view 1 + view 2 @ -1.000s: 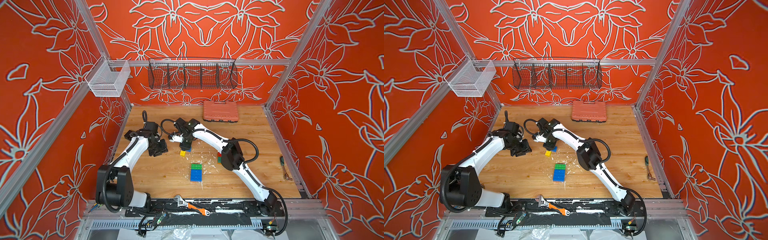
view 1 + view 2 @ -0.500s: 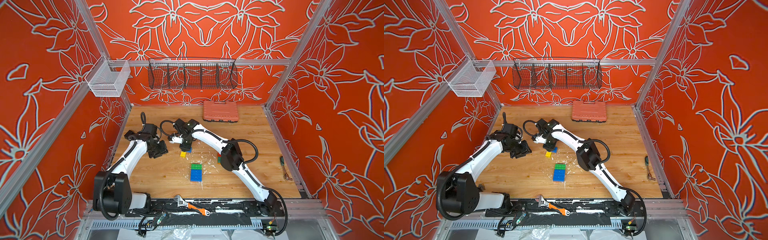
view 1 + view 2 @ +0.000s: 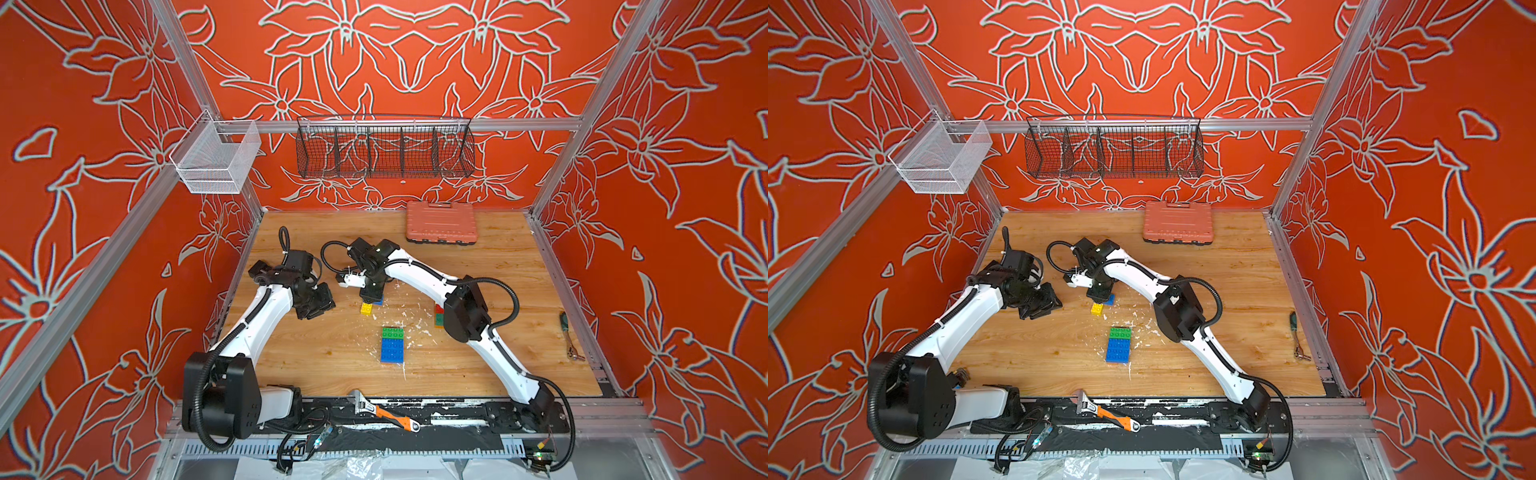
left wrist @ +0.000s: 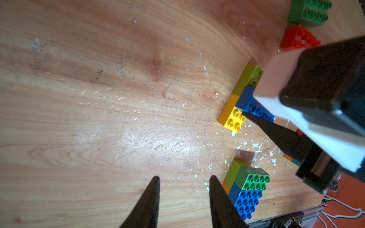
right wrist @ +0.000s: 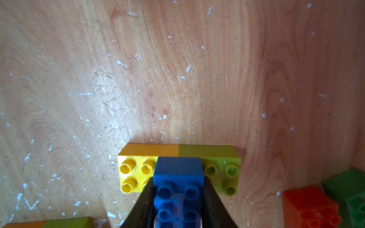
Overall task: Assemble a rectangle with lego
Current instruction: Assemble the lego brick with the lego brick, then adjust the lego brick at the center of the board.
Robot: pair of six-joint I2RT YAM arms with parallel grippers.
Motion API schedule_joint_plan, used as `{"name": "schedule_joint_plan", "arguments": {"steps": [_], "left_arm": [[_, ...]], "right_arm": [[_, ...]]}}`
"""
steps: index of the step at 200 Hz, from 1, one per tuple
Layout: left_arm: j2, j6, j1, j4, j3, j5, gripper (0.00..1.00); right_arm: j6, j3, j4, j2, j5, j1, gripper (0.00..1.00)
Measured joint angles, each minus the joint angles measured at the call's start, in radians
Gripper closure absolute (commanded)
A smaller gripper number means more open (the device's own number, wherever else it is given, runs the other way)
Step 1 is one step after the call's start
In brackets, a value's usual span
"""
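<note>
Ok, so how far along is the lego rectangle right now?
Done: a two-layer block stands joined, green and blue on top. In hand: the right pincer grips a blue brick across the yellow brick and lime brick. The left pincer hangs open, empty. Left: a red brick and a green brick sit aside, and the two groups are apart.

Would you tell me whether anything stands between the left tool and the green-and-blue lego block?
Nothing visible does. In the left wrist view only bare table lies between the open left tool and the green-and-blue lego block. The right tool, shut on a blue brick over a yellow brick and a lime brick, stands aside.
</note>
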Motion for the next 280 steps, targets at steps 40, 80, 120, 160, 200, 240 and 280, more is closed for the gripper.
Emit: {"name": "schedule_joint_plan", "arguments": {"steps": [40, 80, 120, 160, 200, 240, 280], "left_arm": [[-0.029, -0.030, 0.000, -0.006, -0.017, -0.014, 0.60], [-0.027, -0.049, 0.000, -0.003, -0.045, -0.014, 0.60], [-0.024, -0.056, -0.001, 0.002, -0.045, -0.017, 0.57], [0.031, -0.056, -0.012, 0.007, -0.045, -0.018, 0.57], [0.069, -0.056, -0.013, 0.036, -0.044, -0.022, 0.58], [0.146, -0.058, -0.014, 0.095, -0.041, 0.002, 0.72], [0.246, -0.059, -0.060, 0.155, -0.023, 0.035, 0.79]], "right_arm": [[-0.008, -0.003, -0.008, -0.009, 0.000, 0.002, 0.87], [-0.023, -0.091, -0.010, -0.063, 0.007, 0.007, 0.57], [-0.031, -0.102, -0.016, -0.069, 0.016, 0.013, 0.45], [-0.027, -0.103, -0.015, -0.076, 0.017, 0.013, 0.45], [0.013, -0.205, 0.039, -0.193, 0.014, 0.000, 0.48], [0.079, -0.256, 0.100, -0.293, -0.013, -0.024, 0.78], [0.121, -0.262, 0.116, -0.279, -0.041, -0.039, 0.93]]}}
